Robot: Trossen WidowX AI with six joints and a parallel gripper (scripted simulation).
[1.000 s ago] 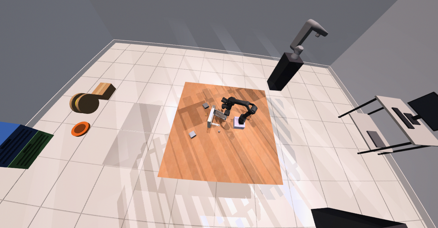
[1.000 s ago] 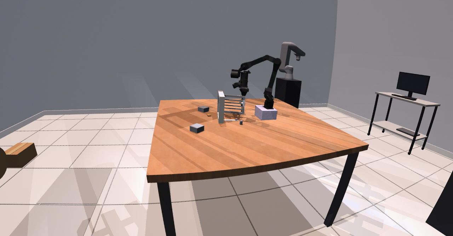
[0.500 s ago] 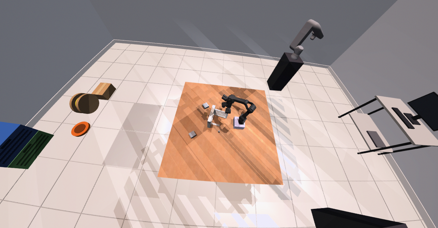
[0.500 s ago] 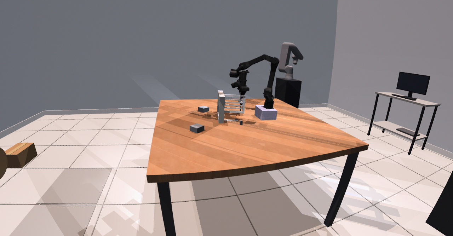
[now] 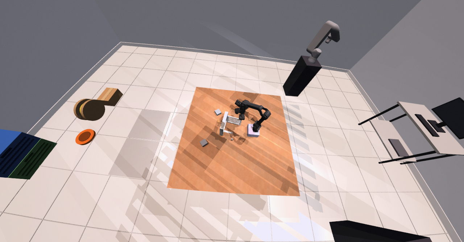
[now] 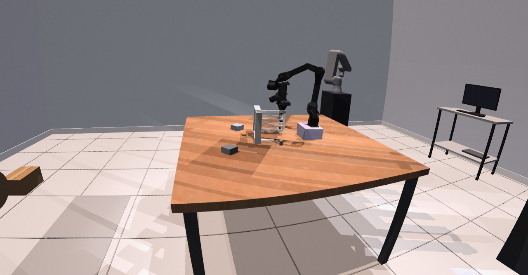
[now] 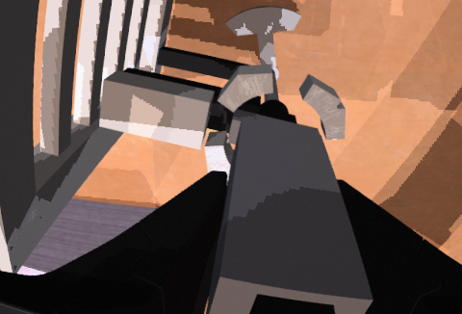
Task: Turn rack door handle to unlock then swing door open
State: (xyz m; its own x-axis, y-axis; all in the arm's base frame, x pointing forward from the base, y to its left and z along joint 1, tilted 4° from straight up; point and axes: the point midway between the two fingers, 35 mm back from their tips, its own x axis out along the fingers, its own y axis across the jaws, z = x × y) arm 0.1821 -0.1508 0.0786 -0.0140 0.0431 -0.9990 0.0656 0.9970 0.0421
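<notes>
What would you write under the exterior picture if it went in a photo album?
A black robot arm reaches down to a small barred door on a wooden table.

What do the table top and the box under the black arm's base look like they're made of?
The table top looks like satin-finished wood, given its orange-brown tone and darker edge. The box is pale lilac and matte, possibly painted wood or plastic; its look doesn't settle which.

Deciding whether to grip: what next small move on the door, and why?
Probably grip the handle and swing the door slightly wider: the jaws are open and not holding the handle, and the door already stands well out from its frame, though its exact angle is unclear.
</notes>
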